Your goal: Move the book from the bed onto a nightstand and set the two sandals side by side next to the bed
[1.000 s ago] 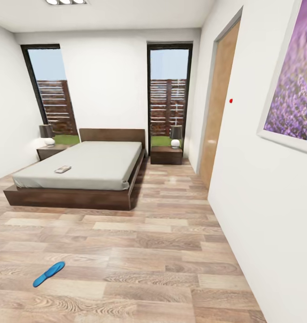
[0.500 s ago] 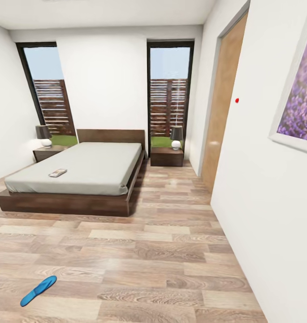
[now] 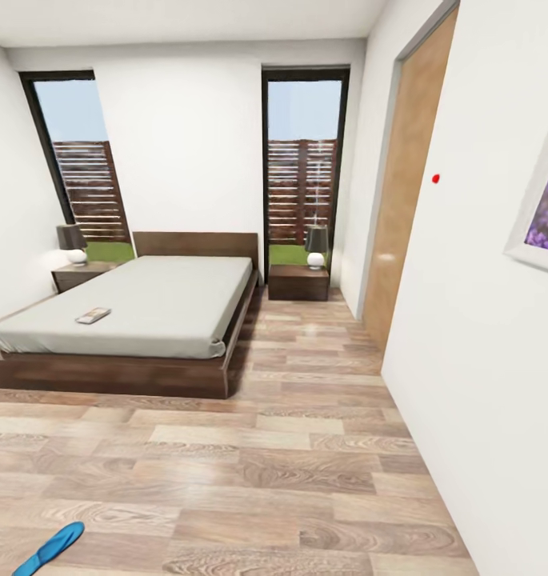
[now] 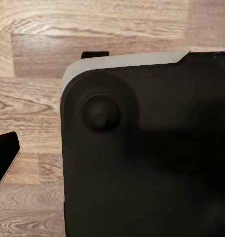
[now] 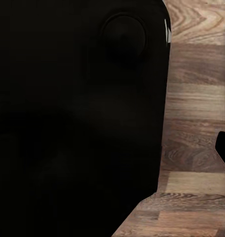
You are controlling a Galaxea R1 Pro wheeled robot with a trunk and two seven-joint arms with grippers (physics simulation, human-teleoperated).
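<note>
your wrist views look down on a black body panel with plank floor beside it: left wrist sees a dark rounded panel [image 4: 147, 158] with a pale rim, right wrist sees a black panel [image 5: 78, 118] too. a dark sliver at each frame edge could be a fingertip, but you cannot tell if either pincer is wide or narrow.

nearest in your head view, one blue sandal [image 3: 48, 549] lies flat on the wood plank floor [image 3: 290, 472], cut off by the frame's bottom left corner, well apart from the bed. one sandal shows here.

further in, the bed [image 3: 138, 308] sits low on its dark frame with a pale mattress. the book [image 3: 93, 315] lies flat on the mattress near its left edge, toward the foot end, well clear of the headboard [image 3: 195, 243].

on your right a white wall [image 3: 482, 336] runs alongside you with a purple framed picture [image 3: 542, 216] and a small red dot [image 3: 436, 178], then a wooden door [image 3: 402, 176].

at the far wall, one nightstand [image 3: 299, 282] stands right of the bed with a lamp [image 3: 315, 243] on top; the other nightstand [image 3: 75, 276] is on the left with a lamp [image 3: 72, 242]. behind each is a tall dark-framed window [image 3: 303, 156], [image 3: 78, 160] showing a slatted fence and grass.
</note>
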